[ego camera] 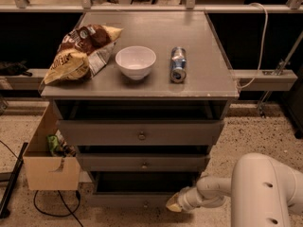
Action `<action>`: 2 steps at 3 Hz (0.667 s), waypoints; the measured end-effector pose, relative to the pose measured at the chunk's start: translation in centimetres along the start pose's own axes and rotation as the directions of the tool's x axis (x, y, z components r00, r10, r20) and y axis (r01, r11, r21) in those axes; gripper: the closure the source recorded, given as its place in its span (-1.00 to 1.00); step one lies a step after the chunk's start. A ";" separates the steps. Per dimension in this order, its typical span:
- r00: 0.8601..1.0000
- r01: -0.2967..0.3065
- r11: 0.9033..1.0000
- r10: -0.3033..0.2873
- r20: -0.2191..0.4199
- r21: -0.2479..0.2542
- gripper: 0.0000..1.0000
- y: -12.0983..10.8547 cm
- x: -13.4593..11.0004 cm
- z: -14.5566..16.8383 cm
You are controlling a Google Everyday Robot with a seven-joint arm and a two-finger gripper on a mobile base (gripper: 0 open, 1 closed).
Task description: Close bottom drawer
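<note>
The bottom drawer (137, 198) is the lowest of the grey cabinet's (142, 136) three drawers. It stands pulled out, with a dark inside and a low flat grey front. My gripper (173, 205) is at the drawer front's right end, close against it, on a white arm reaching in from the lower right. Above it are the middle drawer (143, 163) with a small knob and the tall top drawer (141, 134) with a larger knob, both also a little open.
On the cabinet top lie a chip bag (80, 51), a white bowl (136, 62) and a can (178, 64) on its side. A cardboard box (49, 162) stands on the floor at the left, with a black cable beside it. My white arm body (267, 193) fills the lower right.
</note>
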State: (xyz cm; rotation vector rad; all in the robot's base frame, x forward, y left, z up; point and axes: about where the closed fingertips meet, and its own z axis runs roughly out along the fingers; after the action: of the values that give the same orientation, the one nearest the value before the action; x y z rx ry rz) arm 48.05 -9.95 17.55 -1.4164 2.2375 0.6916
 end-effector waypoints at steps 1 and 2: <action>1.000 0.009 1.000 -0.010 -0.007 -0.019 0.04 -0.5 -1.0 0.6; 0.998 0.049 0.998 -0.049 -0.031 -0.026 -0.58 -2.8 -3.9 2.1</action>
State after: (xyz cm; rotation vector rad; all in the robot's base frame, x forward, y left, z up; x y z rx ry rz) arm 52.36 -6.88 17.55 -1.4994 2.2175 0.6880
